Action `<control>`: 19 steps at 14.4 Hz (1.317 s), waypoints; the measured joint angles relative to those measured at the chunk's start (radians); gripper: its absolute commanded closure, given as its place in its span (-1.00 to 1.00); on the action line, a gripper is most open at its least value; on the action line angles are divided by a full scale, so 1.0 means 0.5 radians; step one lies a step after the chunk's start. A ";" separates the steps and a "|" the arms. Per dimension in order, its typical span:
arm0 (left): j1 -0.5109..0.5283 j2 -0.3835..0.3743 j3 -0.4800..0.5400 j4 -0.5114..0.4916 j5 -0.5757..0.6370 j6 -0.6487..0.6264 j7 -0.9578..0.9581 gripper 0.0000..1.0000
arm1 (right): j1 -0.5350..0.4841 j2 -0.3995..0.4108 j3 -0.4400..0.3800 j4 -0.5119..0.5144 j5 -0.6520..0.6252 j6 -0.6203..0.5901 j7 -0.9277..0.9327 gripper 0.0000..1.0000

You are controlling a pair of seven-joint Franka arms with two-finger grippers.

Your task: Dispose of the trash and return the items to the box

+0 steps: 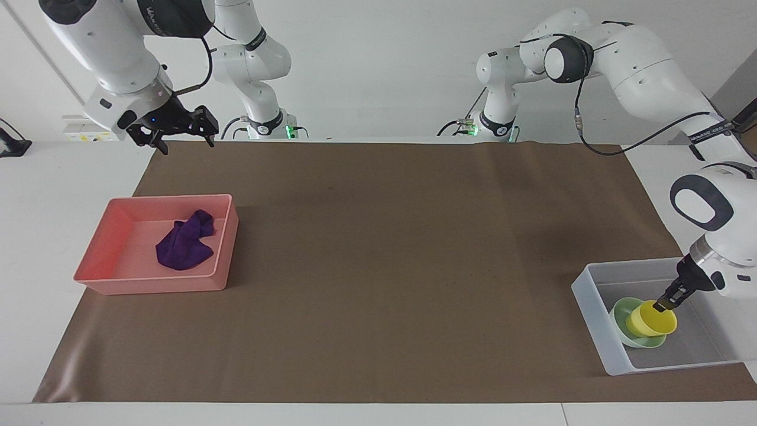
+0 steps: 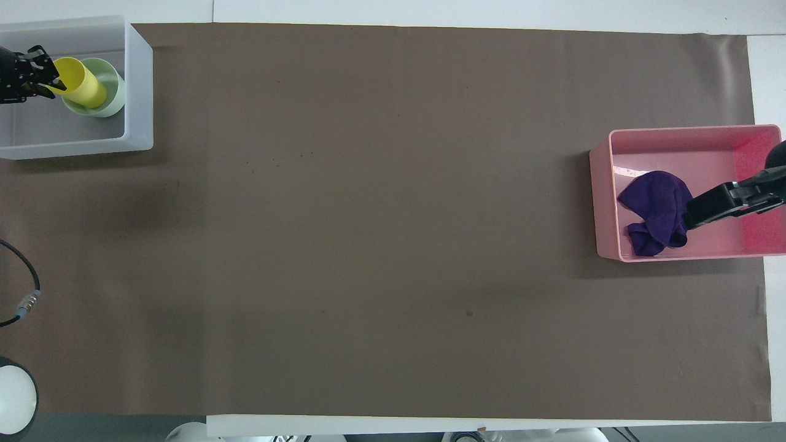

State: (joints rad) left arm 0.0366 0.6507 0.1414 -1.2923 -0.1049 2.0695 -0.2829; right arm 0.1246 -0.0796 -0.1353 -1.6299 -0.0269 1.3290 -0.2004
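Observation:
The purple cloth (image 1: 183,245) lies loose in the pink tray (image 1: 118,278) at the right arm's end; it also shows in the overhead view (image 2: 654,205). My right gripper (image 1: 186,144) is open and empty, raised high above the tray; from overhead it (image 2: 692,215) overlaps the tray (image 2: 675,144). My left gripper (image 1: 665,305) is opening at the rim of the yellow cup (image 1: 650,321). The cup rests tilted in the mint-green bowl (image 1: 618,313) inside the clear box (image 1: 591,310). The overhead view shows gripper (image 2: 43,80), cup (image 2: 83,92), bowl (image 2: 114,92) and box (image 2: 140,86).
A brown mat (image 1: 378,266) covers the table between the tray and the box. A cable (image 2: 21,294) hangs at the left arm's end of the overhead view.

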 measured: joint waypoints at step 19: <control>-0.478 -1.439 0.039 -0.620 0.123 -0.952 0.354 -0.95 | 0.025 -0.062 0.000 -0.086 0.008 0.015 0.000 -1.00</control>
State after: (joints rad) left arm -0.2024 -0.0688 0.1607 -1.6023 -0.0435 1.5934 -0.1057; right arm 0.1372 -0.1104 -0.1355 -1.6730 -0.0230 1.3367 -0.2004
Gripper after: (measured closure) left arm 0.018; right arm 0.000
